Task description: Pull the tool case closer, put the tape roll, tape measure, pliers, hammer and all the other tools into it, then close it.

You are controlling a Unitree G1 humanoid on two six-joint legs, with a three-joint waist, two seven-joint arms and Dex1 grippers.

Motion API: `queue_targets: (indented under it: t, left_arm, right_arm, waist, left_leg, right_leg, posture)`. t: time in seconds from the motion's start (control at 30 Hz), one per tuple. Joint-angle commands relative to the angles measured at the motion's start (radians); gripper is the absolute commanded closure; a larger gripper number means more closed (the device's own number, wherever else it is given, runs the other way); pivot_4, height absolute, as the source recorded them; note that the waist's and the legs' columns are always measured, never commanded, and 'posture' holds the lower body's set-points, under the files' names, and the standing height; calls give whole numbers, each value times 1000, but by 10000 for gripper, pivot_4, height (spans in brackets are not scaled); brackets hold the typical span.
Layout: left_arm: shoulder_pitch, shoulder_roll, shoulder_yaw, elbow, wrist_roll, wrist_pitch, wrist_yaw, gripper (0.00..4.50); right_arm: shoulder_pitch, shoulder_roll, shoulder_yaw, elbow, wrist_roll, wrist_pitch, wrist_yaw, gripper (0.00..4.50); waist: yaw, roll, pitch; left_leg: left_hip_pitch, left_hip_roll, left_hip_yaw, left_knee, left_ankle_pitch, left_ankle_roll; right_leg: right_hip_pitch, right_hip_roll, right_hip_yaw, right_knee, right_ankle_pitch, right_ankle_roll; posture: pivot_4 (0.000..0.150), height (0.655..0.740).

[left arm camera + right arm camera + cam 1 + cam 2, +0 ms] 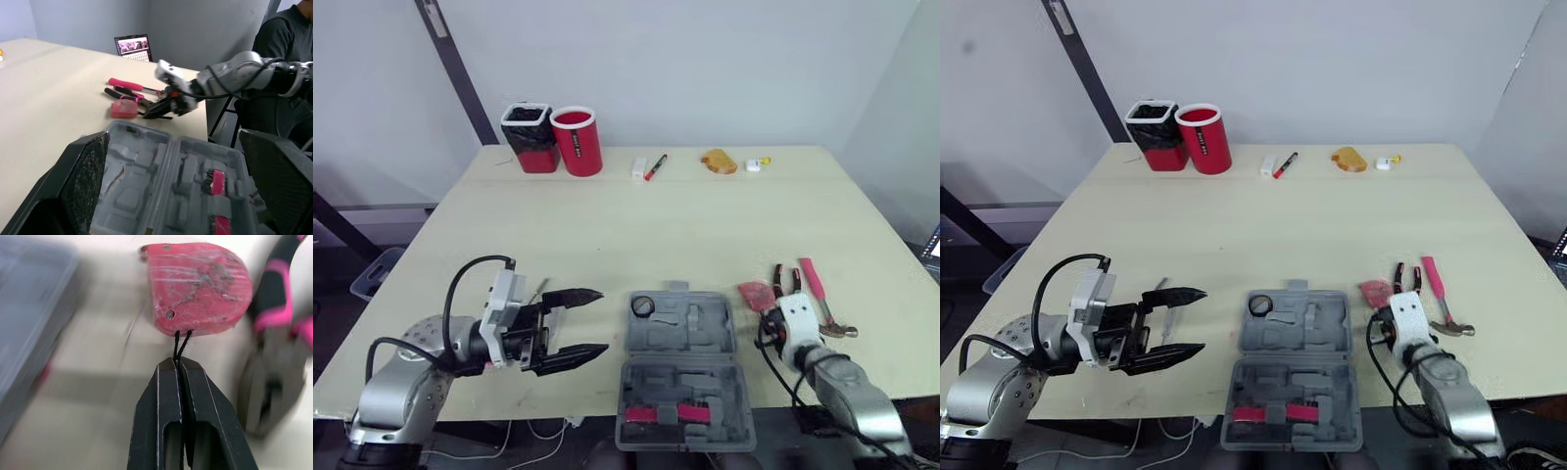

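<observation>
Tool case (680, 367) lies open at the table's (656, 215) near edge, in front of the robot. Its two grey halves are spread flat, and its long axis runs from the robot toward the far side. The handle is on the far end and points away. Pink-handled tools (656, 413) sit across the near half, and the black tape roll (636, 306) rests in the far half's left corner.

Just right of the case, the pink tape measure (200, 289) lies flat on the table. The right gripper (177, 363) is on its near side, with its jaws pressed together on the measure's thin black cord. The pliers (781, 279) lie just beside the measure, handles pointing away and metal nose toward the robot. Next to them is the hammer (815, 284), its pink handle pointing the same way and its head at the near end.

The left gripper (600, 320) hovers left of the case, pointing at it with its jaws wide apart.

At the far edge stand a black cup (529, 137) and a red cup (578, 140).
</observation>
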Motion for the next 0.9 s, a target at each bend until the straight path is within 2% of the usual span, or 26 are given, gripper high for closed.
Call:
queue_targets:
  t: [0.03,0.17,0.37,0.6,0.9]
  left_arm:
    - [-2,8,5,-13,-6,-16,-19,0]
    - [-5,7,-10,4,4,-23,-36,0]
    - [-12,4,-24,32,23,-38,-52,0]
    - [1,-15,-25,47,49,-91,-56,0]
    - [29,-46,-20,79,70,-147,-52,0]
  right_arm:
    - [103,-26,-31,-123,36,27,34,44652]
    - [273,-38,-40,-250,86,19,80,44652]
    - [425,-45,-35,-322,98,-4,94,44652]
    - [422,-61,-45,-310,93,-28,97,44652]
    - [418,-134,-74,-283,132,-56,189,44652]
  waist:
    - [0,0,0]
    - [2,0,0]
    - [-1,0,0]
    - [0,-1,0]
    - [1,-1,0]
  left_leg:
    - [0,0,0,0,0,0]
    - [0,0,-1,0,0,0]
    - [1,4,-1,0,0,0]
    - [1,6,-1,0,0,0]
    - [0,6,-1,0,0,0]
  right_leg:
    - [0,0,0,0,0,0]
    - [0,-1,0,0,-1,2]
    - [0,-1,0,0,-2,4]
    - [-2,-2,0,-1,-3,4]
    - [-3,-1,0,-1,-3,4]
  posture:
    - [1500,7400]
    - [1500,7400]
    - [1500,7400]
    - [1500,7400]
    - [1500,7400]
